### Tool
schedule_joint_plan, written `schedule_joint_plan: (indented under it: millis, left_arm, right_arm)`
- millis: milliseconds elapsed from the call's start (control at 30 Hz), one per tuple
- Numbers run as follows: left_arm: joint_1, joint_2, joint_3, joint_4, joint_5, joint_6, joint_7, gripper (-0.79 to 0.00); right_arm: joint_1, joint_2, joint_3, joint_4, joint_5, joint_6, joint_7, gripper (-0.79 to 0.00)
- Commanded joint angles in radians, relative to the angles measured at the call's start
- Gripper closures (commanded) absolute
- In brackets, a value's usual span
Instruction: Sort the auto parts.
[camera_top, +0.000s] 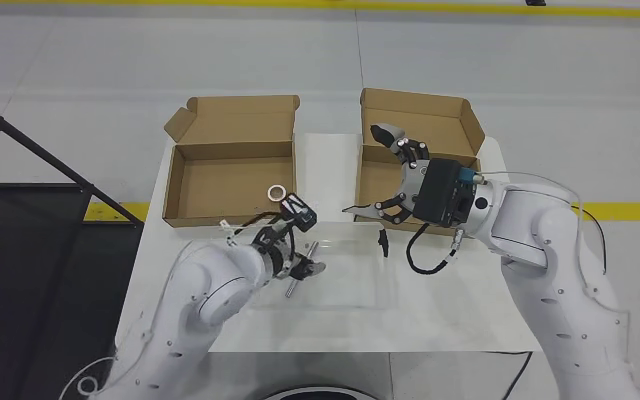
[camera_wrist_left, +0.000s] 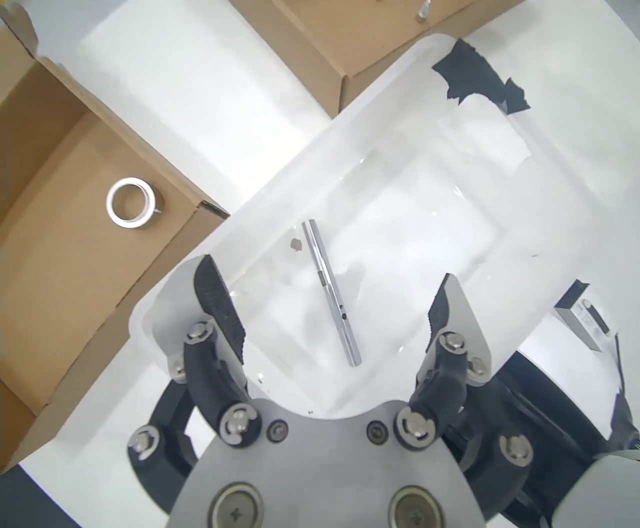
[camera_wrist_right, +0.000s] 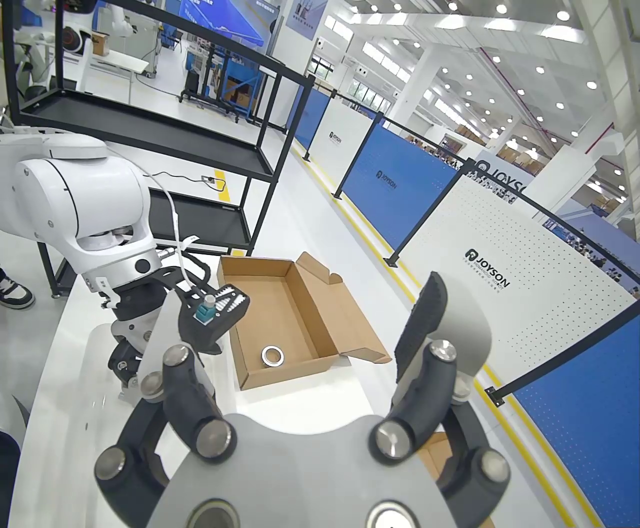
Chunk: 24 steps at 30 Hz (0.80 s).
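A slim metal shaft (camera_wrist_left: 330, 292) lies in the clear plastic tray (camera_wrist_left: 500, 210) at the table's middle. My left gripper (camera_wrist_left: 335, 305) hangs open well above the shaft, which shows between its fingers in the wrist view; the top view has the gripper (camera_top: 293, 252) over the tray's left end and the shaft (camera_top: 301, 270). A silver ring (camera_top: 276, 193) sits in the near right corner of the left cardboard box (camera_top: 230, 180). My right gripper (camera_top: 384, 172) is open and holds nothing, raised over the right cardboard box (camera_top: 450, 125).
The ring (camera_wrist_right: 272, 356) and left box (camera_wrist_right: 300, 300) also show past my right gripper (camera_wrist_right: 310, 340). A small metal part (camera_wrist_left: 424, 7) lies in the right box (camera_wrist_left: 320, 50). Black tape (camera_wrist_left: 480, 75) marks the tray's rim. White table surface surrounds the boxes.
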Motion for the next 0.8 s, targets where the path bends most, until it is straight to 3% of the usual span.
schedule_joint_plan:
  millis: [0,533,767]
  left_arm:
    - [-0.043,-0.005,0.017,0.018,-0.048,0.037,-0.076,-0.785]
    - [-0.059,-0.007,0.019,0.027,-0.060,0.057,-0.096,-0.785]
    - [-0.106,-0.020,0.078,0.057,-0.029,0.173,-0.142,-0.785]
  right_arm:
    - [0.000,0.000,0.000,0.000,0.000,0.000,0.000,-0.785]
    - [0.000,0.000,0.000,0.000,0.000,0.000,0.000,-0.785]
    - [0.000,0.000,0.000,0.000,0.000,0.000,0.000,-0.785]
